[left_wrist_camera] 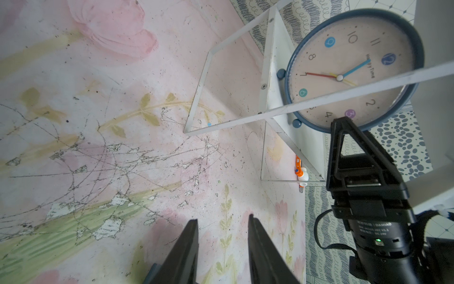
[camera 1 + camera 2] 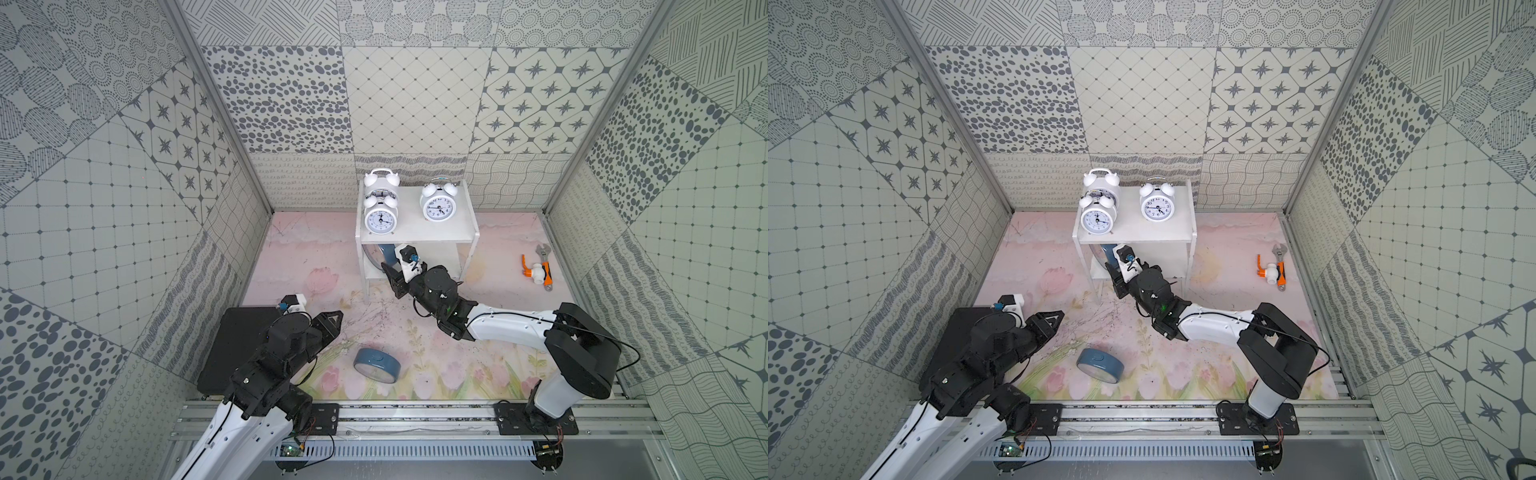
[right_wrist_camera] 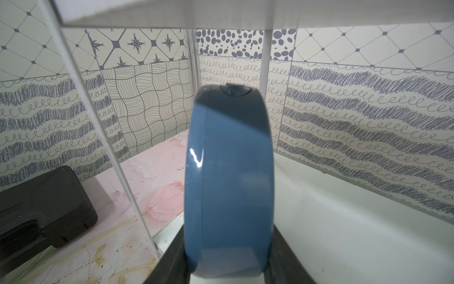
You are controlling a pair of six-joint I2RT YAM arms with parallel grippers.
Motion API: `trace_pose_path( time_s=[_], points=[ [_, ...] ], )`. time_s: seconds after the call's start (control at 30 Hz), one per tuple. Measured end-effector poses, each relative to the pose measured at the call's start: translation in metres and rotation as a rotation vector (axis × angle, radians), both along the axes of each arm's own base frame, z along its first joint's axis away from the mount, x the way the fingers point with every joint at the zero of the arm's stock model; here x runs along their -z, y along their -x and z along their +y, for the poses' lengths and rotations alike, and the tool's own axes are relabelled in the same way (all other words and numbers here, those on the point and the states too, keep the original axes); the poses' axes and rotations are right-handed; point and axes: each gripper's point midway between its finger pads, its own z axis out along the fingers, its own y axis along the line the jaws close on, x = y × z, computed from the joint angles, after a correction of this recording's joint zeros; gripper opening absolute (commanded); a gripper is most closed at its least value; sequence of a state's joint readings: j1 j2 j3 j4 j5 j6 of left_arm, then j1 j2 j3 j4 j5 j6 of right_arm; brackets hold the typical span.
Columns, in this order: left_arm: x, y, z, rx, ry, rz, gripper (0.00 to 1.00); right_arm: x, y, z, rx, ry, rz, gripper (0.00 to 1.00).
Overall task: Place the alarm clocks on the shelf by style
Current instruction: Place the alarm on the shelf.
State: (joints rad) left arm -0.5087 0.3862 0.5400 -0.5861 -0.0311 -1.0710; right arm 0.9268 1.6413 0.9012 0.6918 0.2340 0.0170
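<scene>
Step in hand, as judged: first blue clock being set on the lower tier (image 3: 344, 221) of the shelf (image 2: 409, 195). The top tier (image 2: 1133, 232) is filled by the three white clocks (image 2: 437, 205), two in line at one end and one apart at the other. Sorting up there looks done.

The held clock (image 3: 231, 172) is clamped across its case depth by the right gripper (image 3: 228, 228). It is upright on edge under the top tier, at the end below the paired white clocks. Its feet (image 1: 281, 73) are seen at the lower tier; touching or just off cannot be told.

The second clock (image 2: 377, 365) stands upright on the mat (image 2: 478, 374), well apart from the shelf and near the left gripper (image 1: 222, 221). That gripper's fingers are slightly parted, with nothing between.

To do it well:
- The clock is to be lowered until both feet bear on the tier before the grip is eased.
- The case is round and glossy, so a roll or tip is likely if it is let go with the feet off.
- The case is to be kept square, not leaned on the front leg (image 3: 98, 123).
- The jaws are to be parted just enough, then drawn straight back out.
- The top tier and front leg are close to the wrist, so a snag could shove the light shelf.
- Room is to be left beside it for the second clock.
</scene>
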Motion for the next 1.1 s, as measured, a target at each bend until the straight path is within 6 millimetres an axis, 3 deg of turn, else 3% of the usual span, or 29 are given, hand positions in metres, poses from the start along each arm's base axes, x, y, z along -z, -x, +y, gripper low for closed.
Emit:
trace_pose_path(
  time_s=[0.47,1.1],
  points=[
    [0.005,0.002,0.0,0.002,0.0,0.002,0.37,0.003,-0.001,-0.001,0.007,-0.008,0.02,0.7],
    [0.001,0.0,-0.003,0.016,0.024,-0.025,0.41,0.023,-0.024,-0.036,0.16,-0.024,0.1,0.74]
  ],
)
